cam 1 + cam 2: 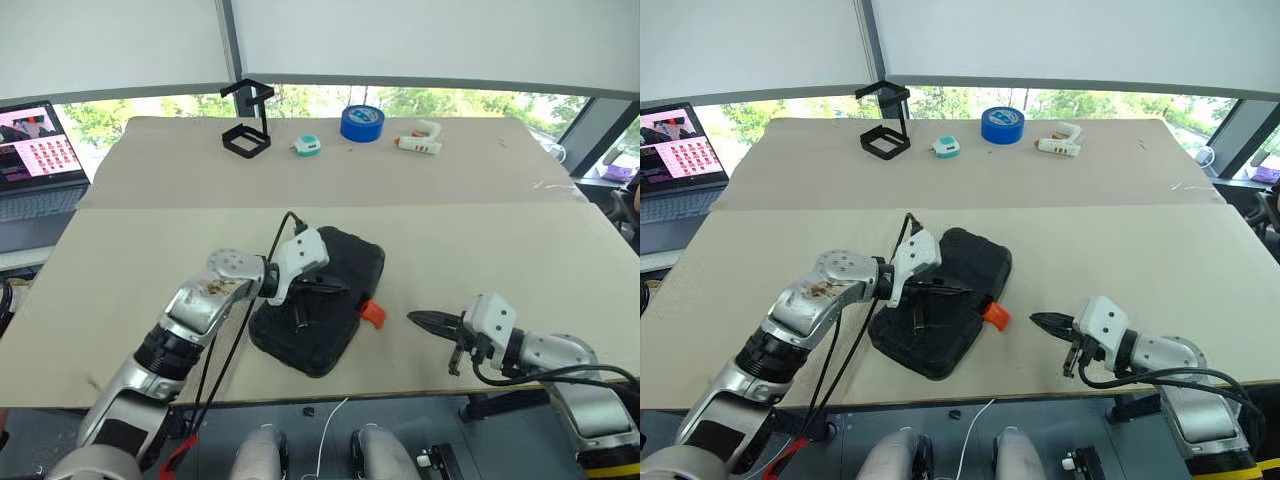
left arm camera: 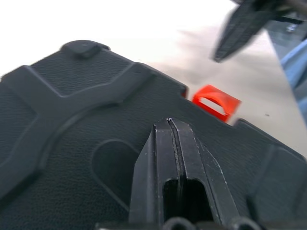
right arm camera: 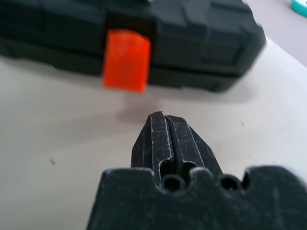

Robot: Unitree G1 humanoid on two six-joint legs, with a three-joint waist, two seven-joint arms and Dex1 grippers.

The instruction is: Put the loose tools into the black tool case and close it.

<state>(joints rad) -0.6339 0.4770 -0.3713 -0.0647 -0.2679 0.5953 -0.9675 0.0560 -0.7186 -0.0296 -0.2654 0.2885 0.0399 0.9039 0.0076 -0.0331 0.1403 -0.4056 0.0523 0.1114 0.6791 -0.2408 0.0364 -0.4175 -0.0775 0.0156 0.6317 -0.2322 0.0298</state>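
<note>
The black tool case (image 1: 320, 305) is seen lying closed on the near part of the table (image 1: 520, 260), set at a slant, with its orange latch (image 1: 371, 314) sticking out from the edge that faces the right arm. The left arm is bent inward across the front of the table, its forearm angled toward the right, so that the left gripper (image 1: 318, 290) is held over the lid of the case, pointing slightly downward. Its two black fingers are pressed together with nothing between them, as shown in the left wrist view. The right arm is drawn back near the table's front edge, its gripper (image 1: 428, 320) aimed toward the latch but kept apart from it. The right fingers are likewise seen pinched together and empty. Along the far edge of the table, a black wire-frame stand (image 1: 247, 122), a blue tape roll (image 1: 362, 123) and a white glue gun (image 1: 420, 140) are lined up.
</note>
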